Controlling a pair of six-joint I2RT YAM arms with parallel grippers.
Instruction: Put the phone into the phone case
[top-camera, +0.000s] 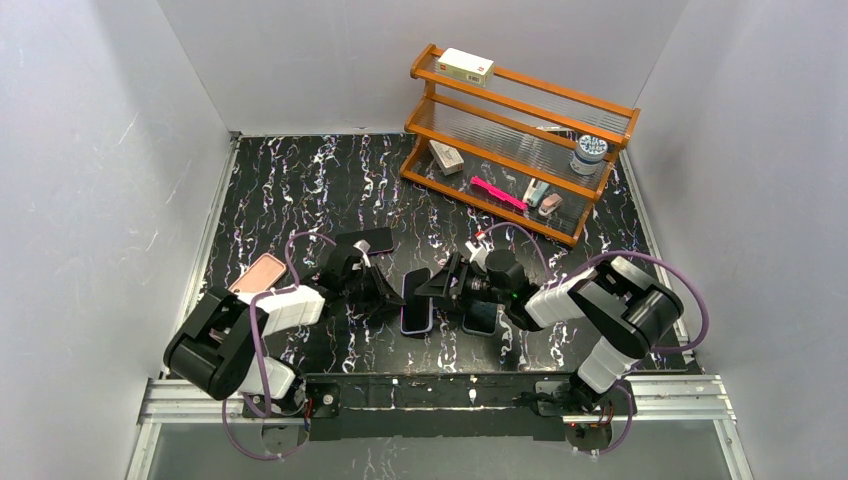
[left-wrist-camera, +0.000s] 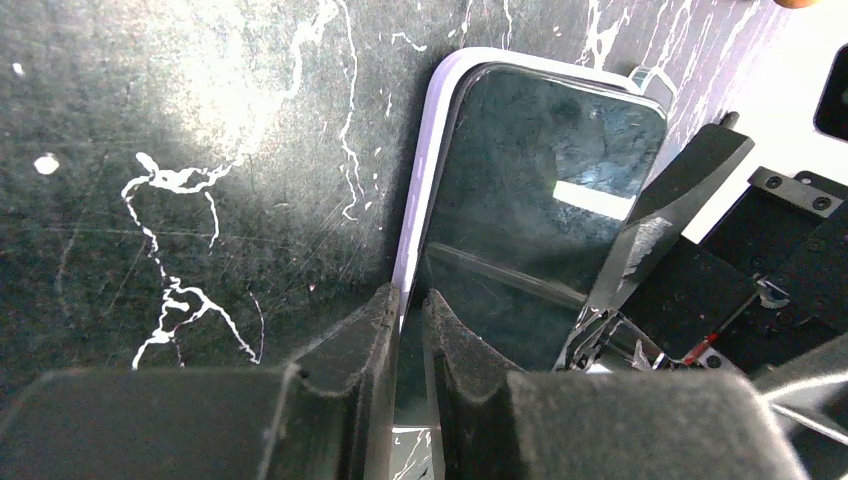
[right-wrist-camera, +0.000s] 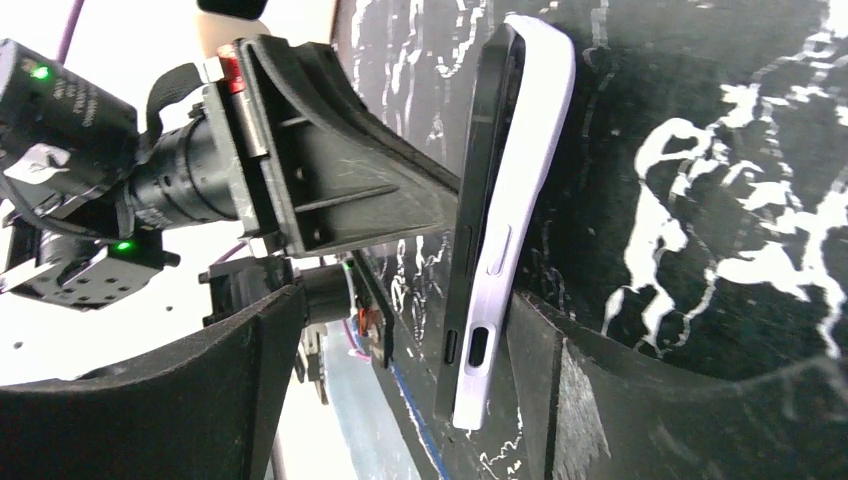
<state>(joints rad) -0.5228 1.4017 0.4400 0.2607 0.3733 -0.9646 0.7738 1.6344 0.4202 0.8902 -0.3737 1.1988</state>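
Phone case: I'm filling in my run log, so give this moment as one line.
left gripper pinching phone case rim | right gripper open, straddling it | phone partly seated

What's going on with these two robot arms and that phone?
Both arms are working on one phone, fitting it into a pale lilac phone case. The left gripper pinches the case's side edge; the right gripper straddles phone and case, jaws wide. The phone looks mostly in, though one end of the case bows away from it.

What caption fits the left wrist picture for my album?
Left hand pinching the side of the pale lilac phone case, black glass phone inside.
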